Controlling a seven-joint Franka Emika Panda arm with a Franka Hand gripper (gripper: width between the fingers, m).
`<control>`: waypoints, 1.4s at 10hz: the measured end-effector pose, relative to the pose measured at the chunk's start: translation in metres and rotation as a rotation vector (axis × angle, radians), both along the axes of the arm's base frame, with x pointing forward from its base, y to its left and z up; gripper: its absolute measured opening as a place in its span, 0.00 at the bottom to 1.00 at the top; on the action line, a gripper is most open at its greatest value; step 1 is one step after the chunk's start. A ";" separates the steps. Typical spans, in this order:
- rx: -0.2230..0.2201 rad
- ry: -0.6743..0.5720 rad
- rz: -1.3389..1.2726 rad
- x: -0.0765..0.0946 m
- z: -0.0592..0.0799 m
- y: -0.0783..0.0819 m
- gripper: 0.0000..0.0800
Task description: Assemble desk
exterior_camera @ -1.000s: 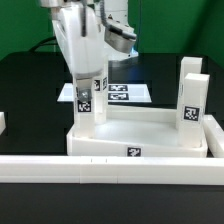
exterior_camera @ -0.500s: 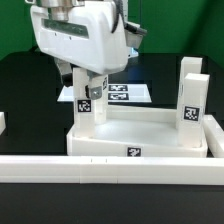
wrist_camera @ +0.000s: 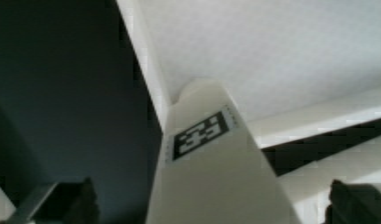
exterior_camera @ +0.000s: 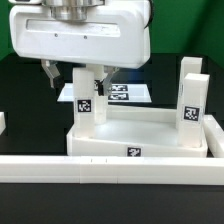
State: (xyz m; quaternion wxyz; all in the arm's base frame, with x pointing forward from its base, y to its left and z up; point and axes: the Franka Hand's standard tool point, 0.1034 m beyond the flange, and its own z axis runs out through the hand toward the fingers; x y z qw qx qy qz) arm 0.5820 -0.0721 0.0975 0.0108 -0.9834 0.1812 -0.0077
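Observation:
The white desk top [exterior_camera: 150, 132], a rimmed tray, lies on the black table. A white square leg [exterior_camera: 86, 100] with a tag stands upright at its near corner on the exterior view's left. It also shows in the wrist view [wrist_camera: 208, 150]. My gripper [exterior_camera: 74, 76] hangs over the leg's upper end, broad side to the camera. It is open, and in the wrist view [wrist_camera: 210, 205] one dark finger stands off each side of the leg with a gap. A second tagged leg [exterior_camera: 190, 100] stands upright at the tray's right side.
A long white rail [exterior_camera: 110, 170] lies across the front. The marker board [exterior_camera: 128, 93] lies behind the tray. A small white piece [exterior_camera: 2, 122] shows at the exterior view's left edge.
The hand has turned about its vertical axis, from narrow side to broad side facing the camera. The fingers now stand apart on either side of the leg. The leg has stayed upright.

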 end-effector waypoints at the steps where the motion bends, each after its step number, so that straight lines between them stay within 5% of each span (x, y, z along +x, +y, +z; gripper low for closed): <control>1: -0.003 0.000 0.061 0.000 0.000 0.001 0.81; 7: -0.024 -0.002 0.417 0.002 0.002 0.000 0.76; 9: -0.024 -0.001 0.413 0.001 0.002 0.000 0.36; 14: -0.019 0.000 0.278 0.001 0.001 0.000 0.36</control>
